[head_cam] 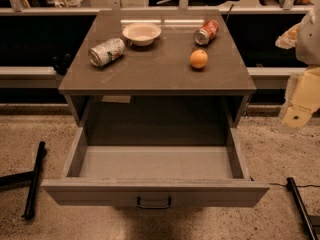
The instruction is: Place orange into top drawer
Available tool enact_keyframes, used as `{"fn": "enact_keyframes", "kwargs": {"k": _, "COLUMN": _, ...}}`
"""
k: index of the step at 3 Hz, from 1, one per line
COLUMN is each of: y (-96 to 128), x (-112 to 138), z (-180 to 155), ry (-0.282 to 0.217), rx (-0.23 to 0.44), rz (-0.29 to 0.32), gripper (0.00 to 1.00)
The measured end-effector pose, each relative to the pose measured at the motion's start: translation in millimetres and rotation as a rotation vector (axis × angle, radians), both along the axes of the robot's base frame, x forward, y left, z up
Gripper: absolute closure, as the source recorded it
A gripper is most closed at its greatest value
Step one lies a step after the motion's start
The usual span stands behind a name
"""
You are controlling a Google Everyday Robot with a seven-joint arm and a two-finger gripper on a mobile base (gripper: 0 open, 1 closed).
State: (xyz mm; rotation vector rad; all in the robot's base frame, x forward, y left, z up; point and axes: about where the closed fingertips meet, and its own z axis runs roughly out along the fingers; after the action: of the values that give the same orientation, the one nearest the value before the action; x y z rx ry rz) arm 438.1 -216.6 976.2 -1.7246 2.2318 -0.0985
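The orange (198, 59) rests on the brown cabinet top (155, 71), right of centre, just in front of a red soda can. The top drawer (155, 163) is pulled fully out below the cabinet top, its pale grey floor bare, with a small dark handle (154, 202) on its front. My gripper (298, 111) hangs at the right edge of the camera view, beside the cabinet's right side, to the right of and below the orange and apart from it. It holds nothing that I can see.
A red soda can (206, 32) lies on its side at the back right. A white bowl (141, 33) stands at the back centre. A silver-green can (106, 51) lies at the left. Black bars (34, 180) (300, 206) lie on the floor on both sides of the drawer.
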Motion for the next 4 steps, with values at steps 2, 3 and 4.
{"fn": "enact_keyframes", "kwargs": {"k": 2, "y": -10, "x": 36, "z": -27, "ry": -0.022, "rx": 0.108, "rz": -0.059, "gripper": 0.00}}
{"fn": "enact_keyframes", "kwargs": {"k": 3, "y": -16, "x": 73, "z": -55, "ry": -0.075, "rx": 0.213, "rz": -0.124, "gripper": 0.00}}
{"fn": "enact_keyframes", "kwargs": {"k": 4, "y": -9, "x": 121, "z": -77, "ry": -0.114, "rx": 0.366, "rz": -0.176, "gripper": 0.00}}
